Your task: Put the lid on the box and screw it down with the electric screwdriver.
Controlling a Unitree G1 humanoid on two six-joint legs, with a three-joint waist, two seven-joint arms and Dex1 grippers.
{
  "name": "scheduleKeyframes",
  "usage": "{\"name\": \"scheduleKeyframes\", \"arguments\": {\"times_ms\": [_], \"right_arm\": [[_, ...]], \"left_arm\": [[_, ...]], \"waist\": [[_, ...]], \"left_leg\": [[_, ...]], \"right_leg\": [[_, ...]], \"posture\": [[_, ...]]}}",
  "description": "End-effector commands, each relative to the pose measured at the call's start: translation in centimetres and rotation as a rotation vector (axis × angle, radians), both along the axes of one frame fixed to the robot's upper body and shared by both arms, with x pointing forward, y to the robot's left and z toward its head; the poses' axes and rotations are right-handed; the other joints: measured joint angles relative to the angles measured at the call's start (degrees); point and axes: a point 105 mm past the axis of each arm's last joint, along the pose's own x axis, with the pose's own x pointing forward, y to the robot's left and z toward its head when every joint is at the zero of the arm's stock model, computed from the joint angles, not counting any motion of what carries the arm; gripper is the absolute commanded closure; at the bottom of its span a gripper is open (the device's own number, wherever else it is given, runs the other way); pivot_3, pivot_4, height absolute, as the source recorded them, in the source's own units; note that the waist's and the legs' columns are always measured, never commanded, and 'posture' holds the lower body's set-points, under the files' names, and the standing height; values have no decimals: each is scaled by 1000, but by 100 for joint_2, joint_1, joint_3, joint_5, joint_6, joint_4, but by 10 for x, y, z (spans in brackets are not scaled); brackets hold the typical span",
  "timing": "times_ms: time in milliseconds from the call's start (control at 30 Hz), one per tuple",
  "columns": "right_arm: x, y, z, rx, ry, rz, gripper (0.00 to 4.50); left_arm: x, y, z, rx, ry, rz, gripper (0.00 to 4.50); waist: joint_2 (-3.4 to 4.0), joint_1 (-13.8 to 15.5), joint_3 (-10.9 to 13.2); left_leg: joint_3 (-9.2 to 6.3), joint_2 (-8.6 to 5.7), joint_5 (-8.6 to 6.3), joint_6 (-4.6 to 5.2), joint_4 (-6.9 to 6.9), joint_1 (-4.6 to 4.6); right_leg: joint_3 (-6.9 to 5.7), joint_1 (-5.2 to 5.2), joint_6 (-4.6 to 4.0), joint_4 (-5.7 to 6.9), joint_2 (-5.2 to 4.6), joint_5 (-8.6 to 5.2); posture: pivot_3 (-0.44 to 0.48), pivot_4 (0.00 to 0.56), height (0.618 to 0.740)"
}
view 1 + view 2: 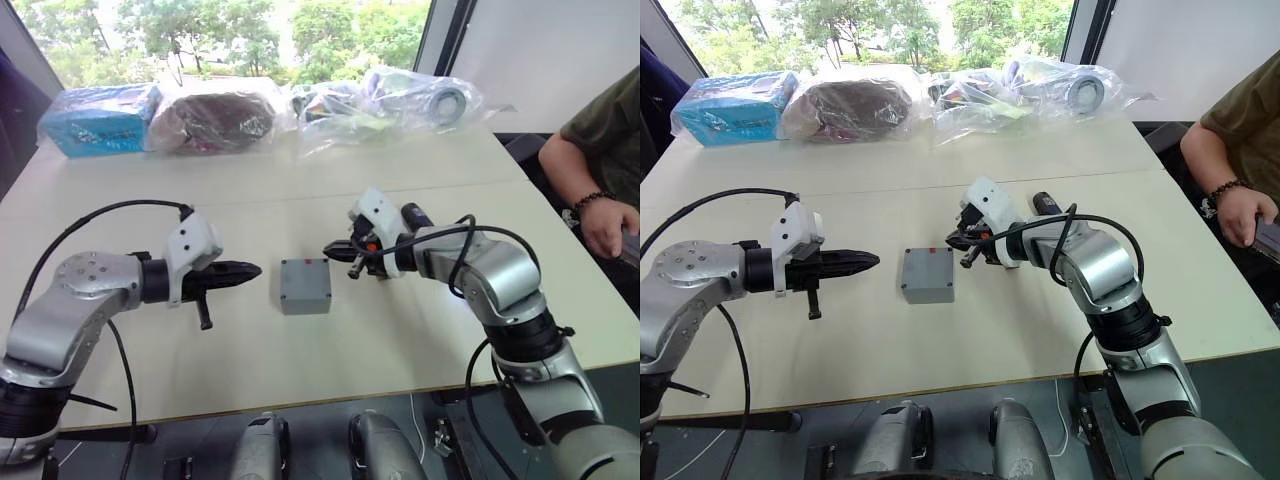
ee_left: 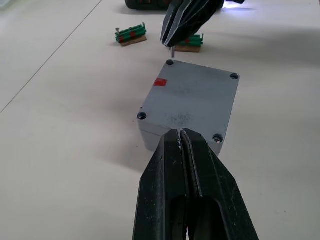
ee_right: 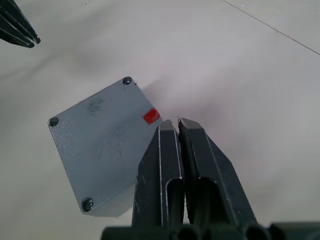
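The grey box (image 1: 305,287) stands mid-table with the lid (image 2: 192,97) seated flat on it. A screw head shows in each lid corner and a red mark near one edge. My left gripper (image 1: 255,270) is shut and empty, level with the box and a little to its left. My right gripper (image 1: 336,252) is also shut with nothing between its fingers (image 3: 172,150). Its tips hover just above the box's far right corner. The electric screwdriver (image 1: 415,213), a black cylinder, lies on the table behind my right wrist, partly hidden by it.
Two small green circuit pieces (image 2: 131,36) (image 2: 190,44) lie just to the right of the box. Several plastic-wrapped bundles (image 1: 215,118) line the far edge of the table. A person's arm and hand (image 1: 605,215) rest at the right side of the table.
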Motion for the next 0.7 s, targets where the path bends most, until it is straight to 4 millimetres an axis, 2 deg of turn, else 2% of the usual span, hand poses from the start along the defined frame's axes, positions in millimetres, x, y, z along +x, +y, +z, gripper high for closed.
{"name": "scheduleKeyframes", "arguments": {"times_ms": [33, 700], "right_arm": [[-1, 5, 12, 17, -49, 20, 4436], [5, 6, 6, -16, -65, 29, 4436]], "left_arm": [[-1, -4, 13, -10, -58, -19, 4500], [-4, -9, 18, -22, -67, -20, 4500]], "waist": [[0, 1, 0], [0, 0, 0]], "left_leg": [[0, 0, 0, 0, 0, 0], [-1, 0, 0, 0, 0, 0]], "right_leg": [[0, 0, 0, 0, 0, 0], [0, 0, 0, 0, 0, 0]], "posture": [[0, 150, 740], [0, 150, 740]]}}
